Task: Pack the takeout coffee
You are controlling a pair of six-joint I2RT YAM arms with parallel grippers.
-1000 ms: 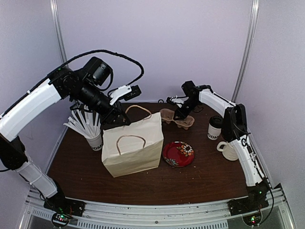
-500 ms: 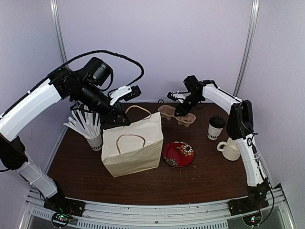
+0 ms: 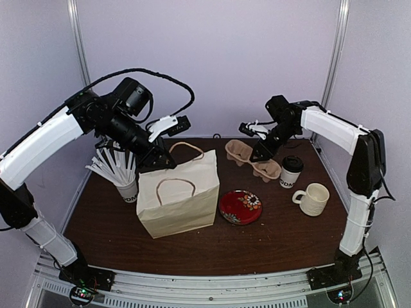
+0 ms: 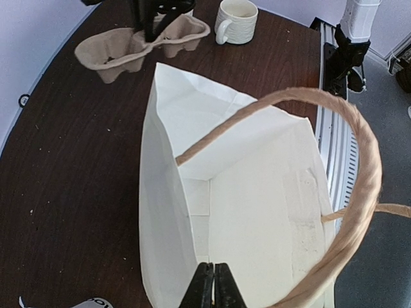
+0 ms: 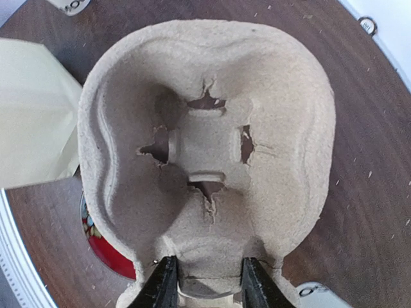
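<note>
The takeout coffee, a white paper cup with a black lid, stands at the right of the table; its lettered side shows in the corner of the right wrist view. My right gripper is clamped on the middle bridge of a brown pulp cup carrier, held tilted just left of the cup. My left gripper is shut on the back rim of the white paper bag, which stands open with its rope handle arching over the mouth.
A paper cup full of white sticks stands left of the bag. A red patterned plate lies right of the bag. A cream ribbed mug sits in front of the coffee cup.
My right arm has carried the cup carrier to the right and nearer, up beside the coffee cup. The left arm and the bag have not moved.
</note>
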